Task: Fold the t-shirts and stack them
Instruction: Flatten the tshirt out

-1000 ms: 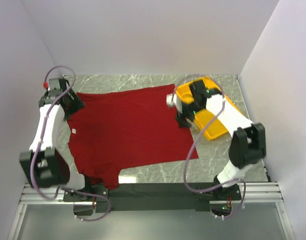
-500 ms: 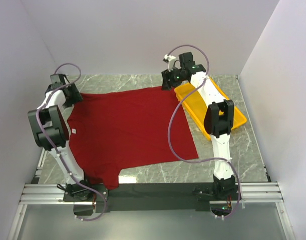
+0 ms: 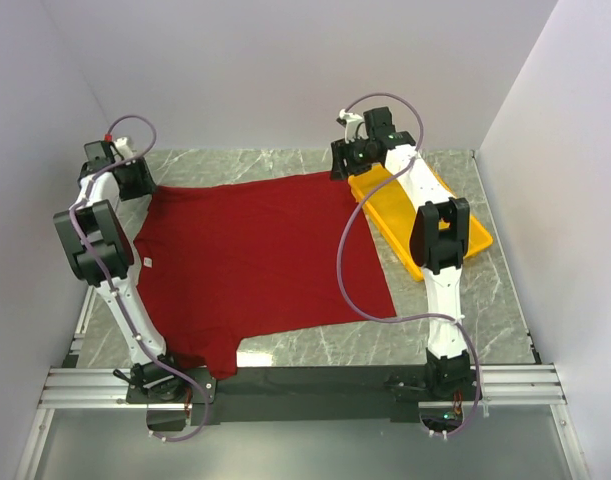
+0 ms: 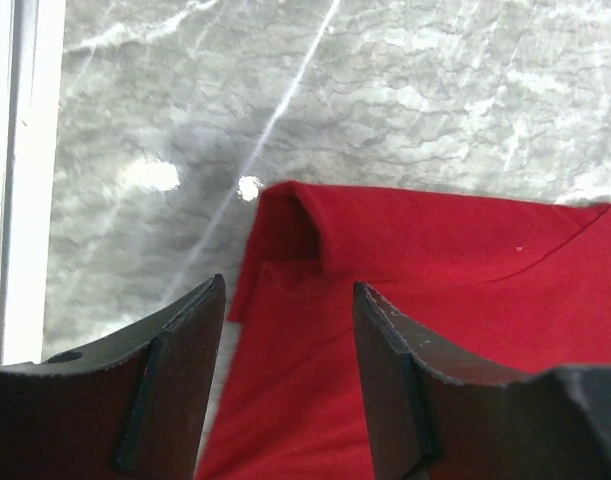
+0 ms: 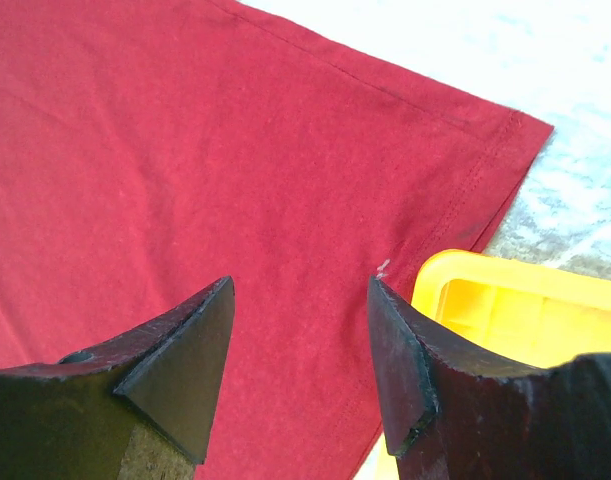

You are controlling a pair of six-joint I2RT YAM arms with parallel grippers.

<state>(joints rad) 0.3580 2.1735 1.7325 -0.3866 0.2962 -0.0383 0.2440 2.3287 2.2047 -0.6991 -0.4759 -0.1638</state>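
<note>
Marble desk (image 3: pixel 425 320) is holding a red shirt (image 3: pixel 255 260) lying flat across the middle, yellow tray (image 5: pixel 505 320) sitting by the right edge. Left gripper (image 4: pixel 285 290) is hovering, spread apart, over the shirt's far-left corner, and right gripper (image 5: pixel 300 285) is hanging released over the far-right corner beside the tray.

Red t-shirt (image 3: pixel 255 265) spread flat, yellow tray (image 3: pixel 390 222) beside

1. A robotics lab test cell is indicated.
2. The marble-patterned table (image 3: pixel 235 162) is enclosed behind and beside by plain white walls (image 3: pixel 285 70).
3. At the table's near edge, an aluminium rail (image 3: pixel 525 384) is fitted, to which a cabled left arm (image 3: pixel 93 240) and right arm (image 3: pixel 440 235) are bolted.
</note>
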